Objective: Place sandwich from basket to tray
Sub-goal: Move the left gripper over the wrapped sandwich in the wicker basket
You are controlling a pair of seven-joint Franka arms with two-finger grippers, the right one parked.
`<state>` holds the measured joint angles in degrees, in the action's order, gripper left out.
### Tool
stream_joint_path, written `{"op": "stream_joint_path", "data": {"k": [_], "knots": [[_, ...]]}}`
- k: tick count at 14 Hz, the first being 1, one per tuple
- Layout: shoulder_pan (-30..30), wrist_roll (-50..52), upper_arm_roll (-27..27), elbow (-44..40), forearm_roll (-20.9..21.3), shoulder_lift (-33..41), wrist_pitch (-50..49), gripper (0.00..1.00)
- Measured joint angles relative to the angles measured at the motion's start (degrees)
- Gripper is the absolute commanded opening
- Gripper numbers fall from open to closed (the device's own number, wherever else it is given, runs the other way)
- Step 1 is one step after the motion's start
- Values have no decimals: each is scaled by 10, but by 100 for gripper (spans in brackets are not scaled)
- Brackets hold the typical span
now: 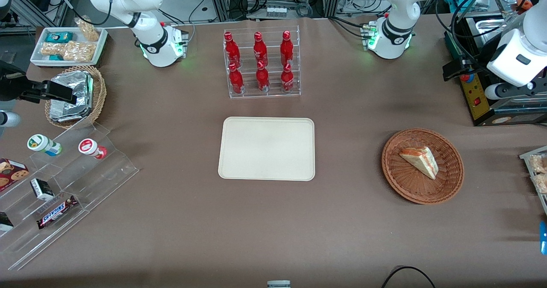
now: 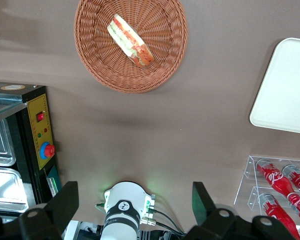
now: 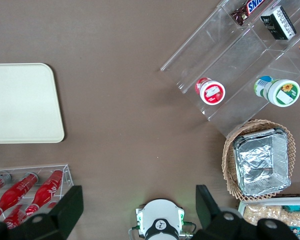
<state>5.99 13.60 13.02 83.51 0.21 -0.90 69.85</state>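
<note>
Overhead, the left arm's gripper [image 2: 132,205] hangs high above the brown table [image 1: 342,219], its two dark fingers [image 2: 65,202] spread wide apart with nothing between them. It is raised at the working arm's end of the table, well clear of every object.

Closest beneath it, seen from the wrist camera, is the white round base of the working arm [image 2: 125,210], with a small green light glowing on it. Beside that base stands a metal appliance with a yellow control panel [image 2: 40,130] that carries a red knob and a red switch.

Farther out from the gripper lies the wide, shallow, reddish-brown wicker basket [image 1: 448,181]. The sandwich [image 1: 421,160] rests inside it, a triangular wedge of white bread lying on its side, with orange-red and green filling showing along its edge. The gripper is well apart from both.

Farther still, toward the middle of the table, the flat cream tray [image 1: 267,148] sits bare, well apart from the basket. A clear tiered rack of six red bottles [image 1: 260,63] stands near the tray, farther from the front camera than the tray is.

Farthest away, at the parked arm's end of the table, a light-tan wicker basket [image 1: 100,91] holds a foil container [image 1: 70,93].
</note>
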Motion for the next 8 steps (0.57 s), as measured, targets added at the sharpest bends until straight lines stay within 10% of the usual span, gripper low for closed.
{"op": "stream_joint_path", "data": {"k": [8], "knots": [[3,3,-5,1,0,-2,-1,100]]}}
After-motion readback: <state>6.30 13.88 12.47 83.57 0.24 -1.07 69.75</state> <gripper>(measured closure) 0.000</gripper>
